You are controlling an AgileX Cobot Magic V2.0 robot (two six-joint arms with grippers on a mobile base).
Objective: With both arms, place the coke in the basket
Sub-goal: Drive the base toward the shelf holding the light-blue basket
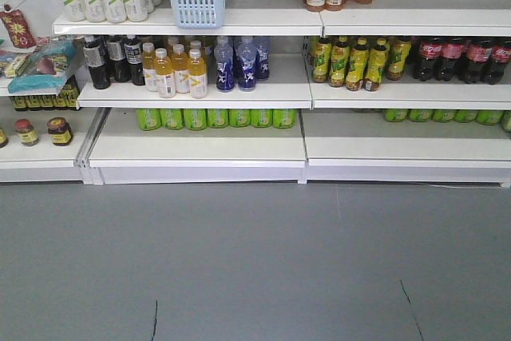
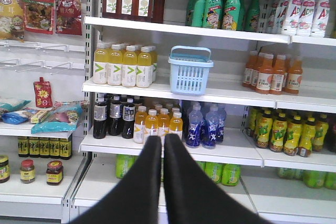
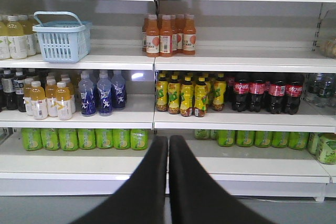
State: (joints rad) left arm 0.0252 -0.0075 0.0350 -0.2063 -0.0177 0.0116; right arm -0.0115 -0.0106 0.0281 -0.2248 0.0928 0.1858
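Note:
The light blue basket [image 1: 196, 5] stands on the upper shelf beside yellow drink bottles; it also shows as the basket [image 2: 189, 80] in the left wrist view and the basket [image 3: 60, 48] in the right wrist view. Coke is in view. My left gripper [image 2: 163, 139] is shut with nothing in it, well back from the shelves and pointing below the basket. My right gripper [image 3: 168, 139] is likewise shut and empty, pointing at the bottom shelf. Neither arm shows in the front view.
Dark cola plastic bottles with red labels [image 3: 265, 93] stand on the middle shelf at right, next to yellow-green tea bottles [image 3: 184, 95]. Blue bottles [image 1: 239, 61] and orange bottles [image 1: 172, 69] stand below the basket. Green cans [image 1: 215, 117] line the bottom shelf. Grey floor [image 1: 255, 261] lies in front.

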